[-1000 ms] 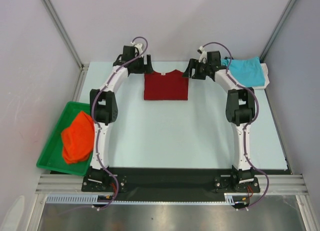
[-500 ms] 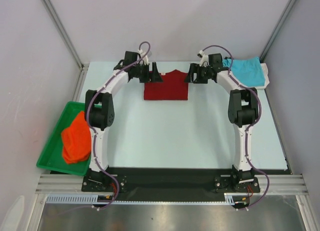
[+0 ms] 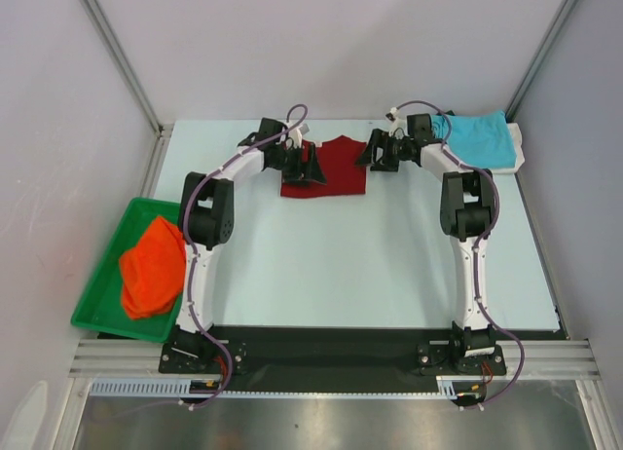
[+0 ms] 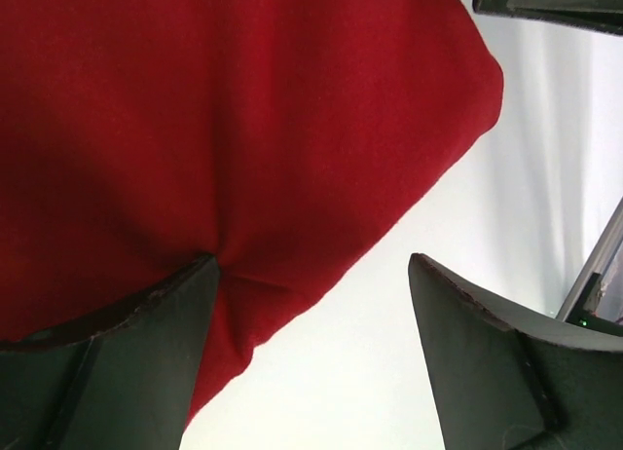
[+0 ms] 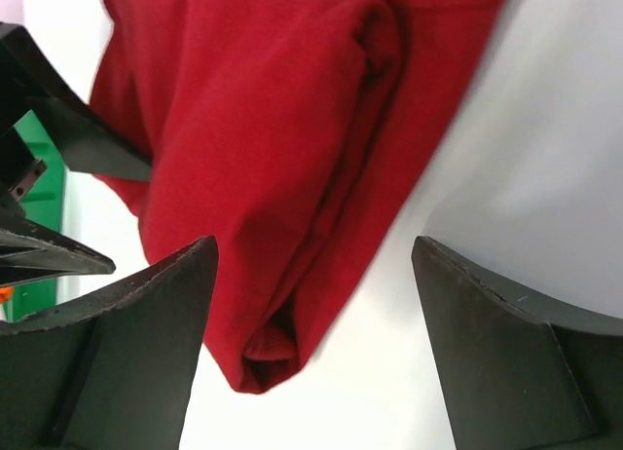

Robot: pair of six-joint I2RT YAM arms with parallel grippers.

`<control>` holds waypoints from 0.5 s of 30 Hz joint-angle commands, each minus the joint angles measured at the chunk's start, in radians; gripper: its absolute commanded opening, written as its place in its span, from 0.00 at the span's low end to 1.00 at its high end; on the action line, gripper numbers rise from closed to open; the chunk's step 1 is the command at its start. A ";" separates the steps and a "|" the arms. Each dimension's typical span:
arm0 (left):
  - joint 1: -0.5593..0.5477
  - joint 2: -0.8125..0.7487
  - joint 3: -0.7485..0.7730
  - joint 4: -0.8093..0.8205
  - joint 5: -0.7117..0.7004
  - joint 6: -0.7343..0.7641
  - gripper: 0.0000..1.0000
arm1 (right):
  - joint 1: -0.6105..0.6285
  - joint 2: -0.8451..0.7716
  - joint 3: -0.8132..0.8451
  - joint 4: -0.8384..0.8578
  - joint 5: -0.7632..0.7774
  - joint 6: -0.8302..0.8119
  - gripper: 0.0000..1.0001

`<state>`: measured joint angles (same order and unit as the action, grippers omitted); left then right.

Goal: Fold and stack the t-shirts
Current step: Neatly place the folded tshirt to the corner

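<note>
The dark red t-shirt (image 3: 331, 168) lies partly folded at the far middle of the table. My left gripper (image 3: 310, 167) is open at its left edge; in the left wrist view one finger presses on the red cloth (image 4: 243, 158). My right gripper (image 3: 373, 154) is open at the shirt's upper right corner; the folded red edge (image 5: 282, 177) lies between its jaws without being clamped. The turquoise t-shirt (image 3: 479, 138) lies at the far right. The orange t-shirt (image 3: 151, 268) is bunched in the green tray (image 3: 102, 294).
The green tray sits off the table's left side by the left arm's base. Grey walls and metal frame posts enclose the far and side edges. A white sheet (image 3: 520, 148) lies under the turquoise shirt.
The right gripper has moved slightly toward the front and the left one inward onto the red shirt's left part, coming from the left and down onto the cloth. The shirt's left side looks nearly unchanged.
</note>
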<state>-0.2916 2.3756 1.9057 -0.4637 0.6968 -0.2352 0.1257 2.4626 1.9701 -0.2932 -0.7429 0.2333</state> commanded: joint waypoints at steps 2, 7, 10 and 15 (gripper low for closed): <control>-0.012 0.019 0.044 -0.024 -0.034 0.031 0.86 | 0.023 0.078 0.004 -0.029 -0.024 0.038 0.87; -0.012 0.025 0.042 -0.024 -0.045 0.031 0.86 | 0.034 0.107 0.009 -0.003 -0.029 0.072 0.86; -0.012 0.025 0.044 -0.023 -0.049 0.030 0.86 | 0.040 0.108 0.009 0.002 -0.026 0.075 0.86; -0.014 0.034 0.056 -0.021 -0.057 0.028 0.86 | 0.049 0.119 0.010 0.003 -0.018 0.077 0.85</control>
<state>-0.2974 2.3825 1.9278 -0.4808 0.6823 -0.2344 0.1535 2.5061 1.9896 -0.2085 -0.8120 0.3099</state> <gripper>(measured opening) 0.854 0.855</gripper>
